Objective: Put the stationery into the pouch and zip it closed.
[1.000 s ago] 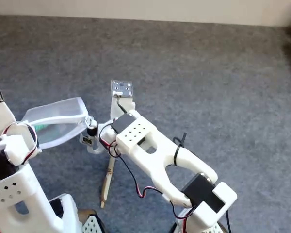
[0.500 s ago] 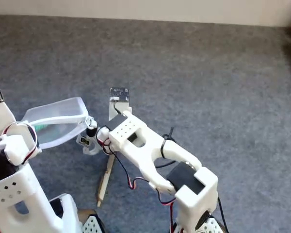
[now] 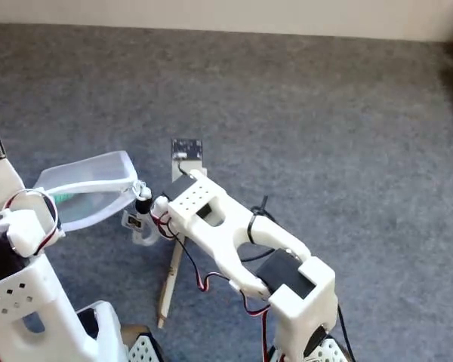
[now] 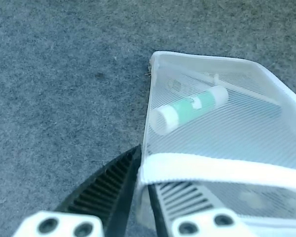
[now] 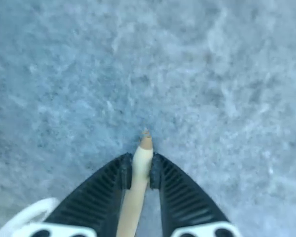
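A translucent mesh pouch [image 3: 87, 188] is held up at the left, and my left gripper [image 4: 143, 170] is shut on its open rim. Inside the pouch [image 4: 222, 123] lies a green and white tube [image 4: 190, 107]. My right gripper [image 5: 140, 170] is shut on a wooden pencil [image 5: 140, 163], whose tip sticks out just past the fingers above the grey carpet. In the high view the right gripper [image 3: 147, 220] sits just right of the pouch's mouth, largely hidden under its own arm. The pencil [image 3: 168, 286] slants from there toward the front edge.
Grey carpet [image 3: 325, 128] covers the whole surface, with open room at the back and right. The left arm's white body [image 3: 23, 302] fills the front left corner. A pale wall edge [image 3: 287, 15] runs along the back.
The right arm has folded, its elbow shifting left and toward the back. The pencil swung slightly with it. The pouch and left arm have stayed still.
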Robot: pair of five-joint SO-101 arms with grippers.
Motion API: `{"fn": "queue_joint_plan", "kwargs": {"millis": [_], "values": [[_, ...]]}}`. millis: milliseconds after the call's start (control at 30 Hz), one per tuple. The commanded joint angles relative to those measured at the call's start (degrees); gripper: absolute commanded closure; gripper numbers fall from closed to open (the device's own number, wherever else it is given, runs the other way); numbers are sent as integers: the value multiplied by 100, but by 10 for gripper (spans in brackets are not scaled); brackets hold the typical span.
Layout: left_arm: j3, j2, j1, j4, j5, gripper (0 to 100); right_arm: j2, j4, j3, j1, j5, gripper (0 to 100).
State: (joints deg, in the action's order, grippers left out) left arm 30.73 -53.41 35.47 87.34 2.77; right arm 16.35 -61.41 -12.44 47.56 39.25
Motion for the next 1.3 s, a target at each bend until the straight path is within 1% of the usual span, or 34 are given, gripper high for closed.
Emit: {"fn": "queue_joint_plan", "kwargs": {"millis": [0,133,233,533,667,900,1267], "values": [[-31,84,57,-114,-9,989,-84,-497,356,13,-35,983],[-22,84,66,-114,-9,989,-215,-576,488,-31,-589,984],[-22,84,66,-114,-9,989,-418,-576,488,-119,-809,995],[-22,84,48,-114,-9,989,-1033,-585,453,-295,-818,995],[-22,84,66,-114,-9,989,-1358,-585,277,-338,-818,995],[-22,84,48,-114,-9,989,-2343,-532,-338,-338,-818,995],[-22,84,75,-114,-18,989,-3389,-532,-787,-321,-818,995]]}}
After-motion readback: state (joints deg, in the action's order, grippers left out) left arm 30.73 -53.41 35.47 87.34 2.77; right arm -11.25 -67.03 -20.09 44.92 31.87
